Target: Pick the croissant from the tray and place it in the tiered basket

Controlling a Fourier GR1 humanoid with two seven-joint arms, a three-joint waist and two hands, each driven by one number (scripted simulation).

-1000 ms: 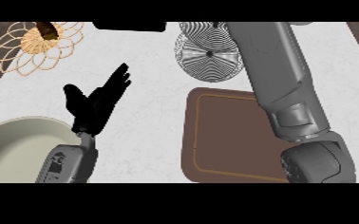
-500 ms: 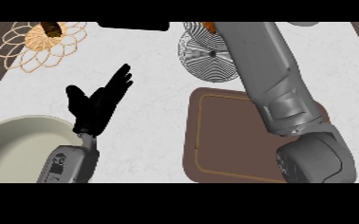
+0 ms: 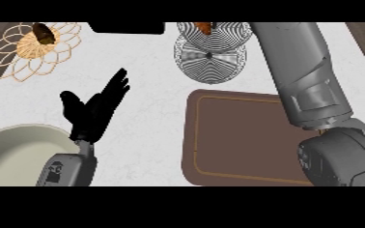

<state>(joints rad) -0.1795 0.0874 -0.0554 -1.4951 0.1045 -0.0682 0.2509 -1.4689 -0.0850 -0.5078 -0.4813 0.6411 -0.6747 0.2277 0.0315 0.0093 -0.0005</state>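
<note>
Left hand (image 3: pixel 95 110) open, fingers straight, touching nothing – right hand unseen

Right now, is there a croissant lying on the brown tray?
No. The brown tray shows only its bare surface, while a brown piece that looks like the croissant sits up at the tiered basket.

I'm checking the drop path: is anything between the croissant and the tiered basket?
Nothing visible. A brown piece, apparently the croissant, already shows at the far rim of the tiered basket. The right hand is out of view; the left hand rests open, well aside.
</note>
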